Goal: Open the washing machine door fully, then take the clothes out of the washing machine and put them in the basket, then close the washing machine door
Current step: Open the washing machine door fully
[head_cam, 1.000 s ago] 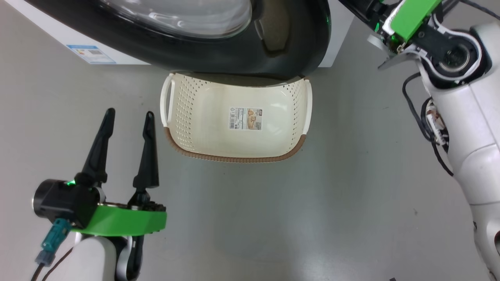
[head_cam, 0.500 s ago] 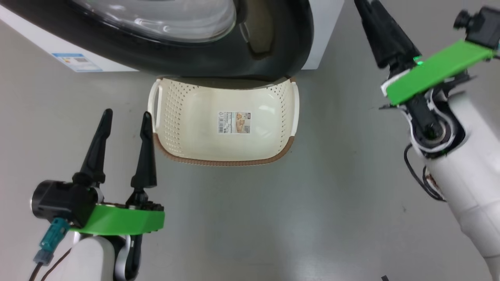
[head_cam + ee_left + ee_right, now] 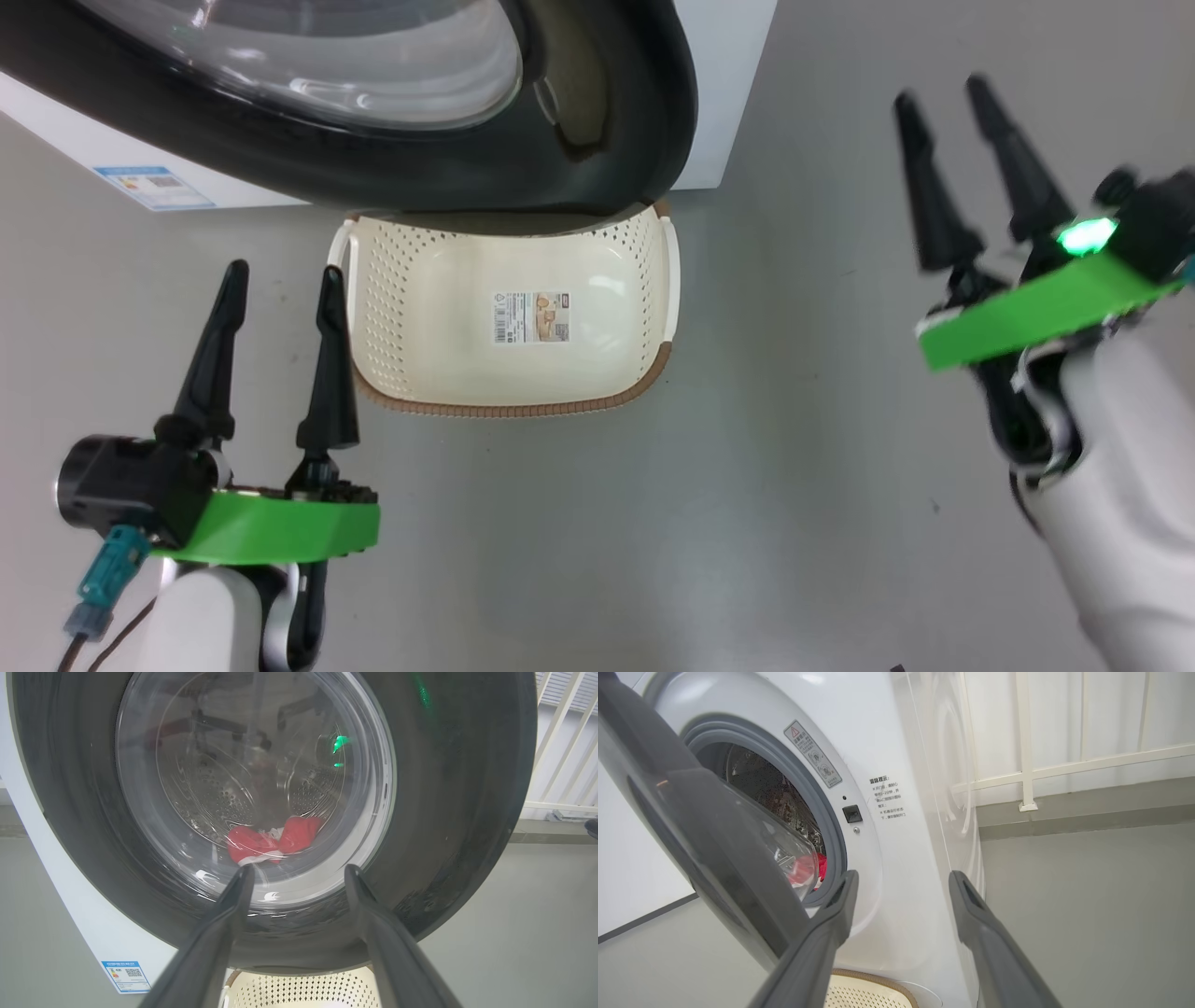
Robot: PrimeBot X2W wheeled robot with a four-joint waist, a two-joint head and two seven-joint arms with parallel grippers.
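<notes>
The basket point(image 3: 509, 409) sits on the grey floor point(image 3: 653, 523) with nothing in it but a sticker point(image 3: 530, 316) on its bottom. The washing machine point(image 3: 724, 84) stands right behind the basket. The washing machine door point(image 3: 420, 168) is swung partway out, so its black rim hangs over the basket's far edge.

In the right wrist view the door point(image 3: 691, 826) stands ajar from the grey rubber seal point(image 3: 826, 812). A bit of the red clothes point(image 3: 821, 865) shows in the gap, inside the drum. In the left wrist view the clothes point(image 3: 273, 842) show through the door glass as a red heap with white trim. They seem to lie low in the drum, though the glare on the glass blurs them. A blue label point(image 3: 152, 187) sits low on the machine's front, to the left of the basket.

The left gripper point(image 3: 283, 271) hangs just left of the basket. Its fingers are spread apart and hold nothing, and the inner one is close to the basket's left handle. The right gripper point(image 3: 938, 90) is well off to the right of the basket, above bare floor. It is a little blurred, but its fingers are also parted and hold nothing.
</notes>
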